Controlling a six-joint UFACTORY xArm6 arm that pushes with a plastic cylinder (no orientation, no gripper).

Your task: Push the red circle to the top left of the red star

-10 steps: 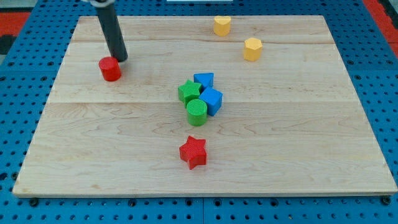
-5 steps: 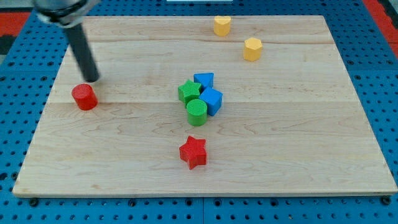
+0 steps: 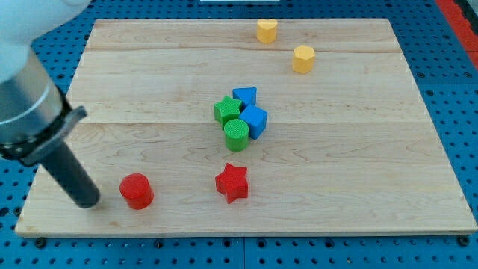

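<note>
My tip, the plain dark rod tool with nothing to grasp or hold, rested on the wooden bench near its bottom-left corner. The red circle block stood just right of the tip, apart from it. The red star block lay further right, level with the circle.

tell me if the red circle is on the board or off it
On the board. The red circle stands upright on the board near its bottom-left edge, beside my tip.

tip left of circle — circle left of star | cluster above star
</note>
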